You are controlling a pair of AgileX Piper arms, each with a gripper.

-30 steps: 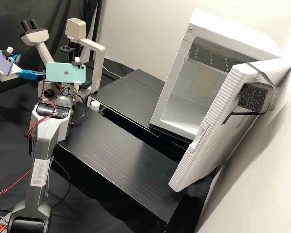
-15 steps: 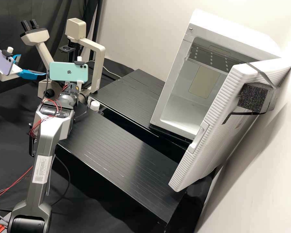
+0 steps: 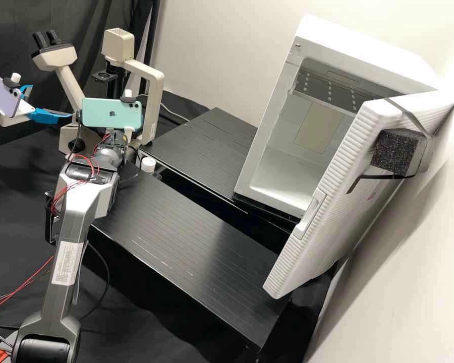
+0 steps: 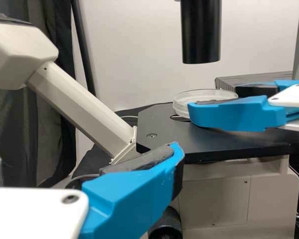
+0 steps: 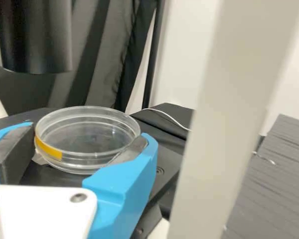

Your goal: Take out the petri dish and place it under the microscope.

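R arm (image 3: 76, 206) rightward, dish (image 5: 87, 139) via wrist-cams

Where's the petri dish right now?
In the left wrist view, the petri dish is in the right gripper, at the microscope stage, lower than the black tube.

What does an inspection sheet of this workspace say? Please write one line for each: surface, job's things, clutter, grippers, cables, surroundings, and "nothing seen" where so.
Surface: board black, lined, with small pale marks.
Job's things: dish with yellow strip, at the microscope stage; cannot tell if it rests there.
Clutter: small white round thing beside the board.
Grippers: left gripper open near the microscope; right gripper has its fingers against both sides of the dish.
Cables: red wires and black cable at the right arm.
Surroundings: white cabinet, door open; dark curtain.
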